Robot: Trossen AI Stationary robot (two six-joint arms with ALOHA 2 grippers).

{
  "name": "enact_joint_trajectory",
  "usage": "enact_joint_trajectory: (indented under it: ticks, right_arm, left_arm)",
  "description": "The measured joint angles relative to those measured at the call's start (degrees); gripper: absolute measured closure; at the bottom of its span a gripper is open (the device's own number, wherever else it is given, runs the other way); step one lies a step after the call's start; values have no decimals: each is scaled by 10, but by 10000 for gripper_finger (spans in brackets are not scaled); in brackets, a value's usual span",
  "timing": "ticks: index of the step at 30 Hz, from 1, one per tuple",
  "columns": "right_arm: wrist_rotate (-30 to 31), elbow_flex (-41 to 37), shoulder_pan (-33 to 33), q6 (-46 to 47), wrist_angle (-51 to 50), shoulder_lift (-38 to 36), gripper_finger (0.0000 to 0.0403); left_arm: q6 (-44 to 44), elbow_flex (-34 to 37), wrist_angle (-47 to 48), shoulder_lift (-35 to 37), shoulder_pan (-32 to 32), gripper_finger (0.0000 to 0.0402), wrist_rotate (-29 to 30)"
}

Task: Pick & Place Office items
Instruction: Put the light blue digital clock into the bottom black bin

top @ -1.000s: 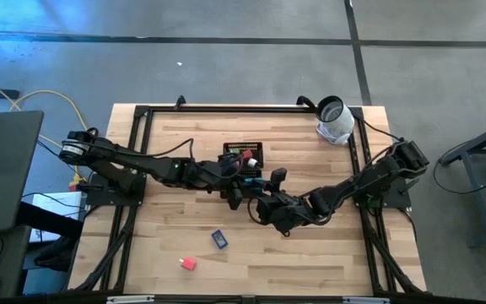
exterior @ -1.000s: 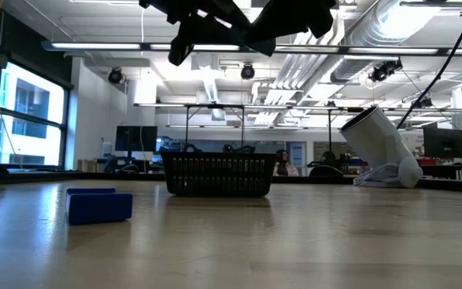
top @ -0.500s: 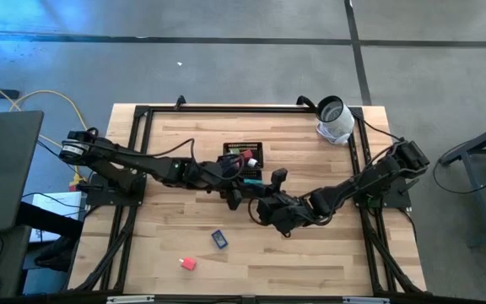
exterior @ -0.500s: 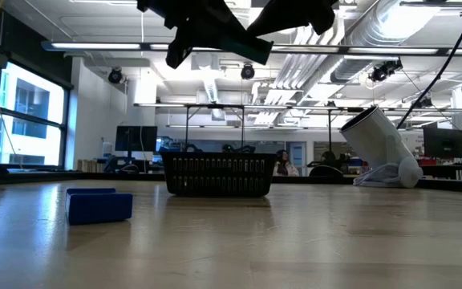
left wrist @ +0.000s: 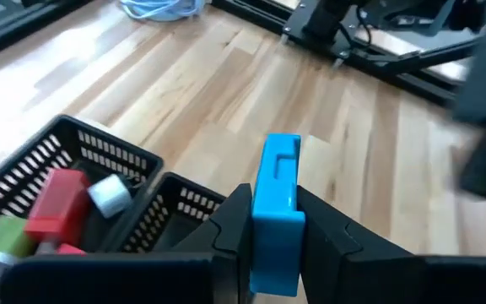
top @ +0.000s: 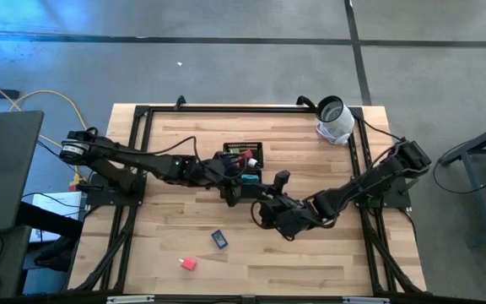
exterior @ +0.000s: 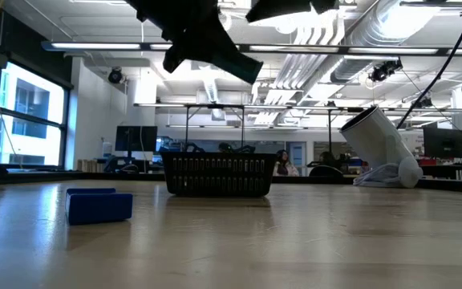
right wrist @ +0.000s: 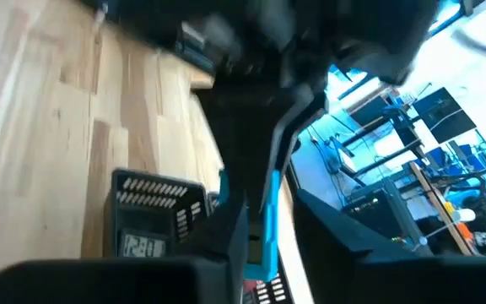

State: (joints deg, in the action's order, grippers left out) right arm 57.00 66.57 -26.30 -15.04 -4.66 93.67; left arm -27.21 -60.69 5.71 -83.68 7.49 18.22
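Presently the left pincer (left wrist: 274,221) grips a light-blue block (left wrist: 276,211), long axis upright between its fingers, raised above the bench (top: 310,253); the black mesh tray (left wrist: 99,156) lies just beside and below it, holding red (left wrist: 55,203), white and green pieces; the right pincer (top: 264,209), state indeterminate, crowds close alongside; a dark-blue block (top: 218,239) and a red block (top: 188,263) lie well apart.

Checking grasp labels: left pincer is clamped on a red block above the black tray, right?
Not quite: the block is light blue, not red. The left wrist view shows the left pincer clamped on the light blue block above the black tray; the red block lies inside the tray.
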Motion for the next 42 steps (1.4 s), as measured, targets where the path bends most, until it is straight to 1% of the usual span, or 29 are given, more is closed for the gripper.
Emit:
enact_joint_trajectory:
  ticks: [4, 8, 12, 15, 22, 30, 33, 36, 39, 42]
  right_arm:
    - [-1, 0, -16, 6, 3, -18, 259]
    - [-4, 0, -32, 32, 2, -34, 214]
    - [-4, 0, -48, 33, 2, -39, 182]
    - [-4, 0, -56, 42, -10, -39, 167]
    - [-3, 0, -50, 110, -93, -39, 151]
    - [-13, 0, -10, 197, -234, -39, 150]
    - [-43, 0, 9, 224, -275, -39, 151]
    - [-87, 0, 28, 238, -296, -39, 152]
    - [-133, 0, 43, 241, -298, -39, 152]
    - [-161, 0, 54, 240, -291, -39, 152]
  left_arm:
    - [33, 0, 13, 0, -13, 341, 0]
    - [60, 0, 42, 0, -31, 341, 0]
    - [92, 0, 65, 0, -45, 341, -1]
    - [108, 0, 76, 0, -51, 341, -3]
    - [137, 0, 127, 0, -51, 341, -9]
    - [182, 0, 174, 0, -51, 341, -10]
    - [206, 0, 176, 0, -57, 341, -43]
    - [219, 0, 176, -2, -69, 341, -75]
    - [236, 0, 186, -6, -85, 341, -98]
    - [248, 0, 190, -20, -103, 341, -131]
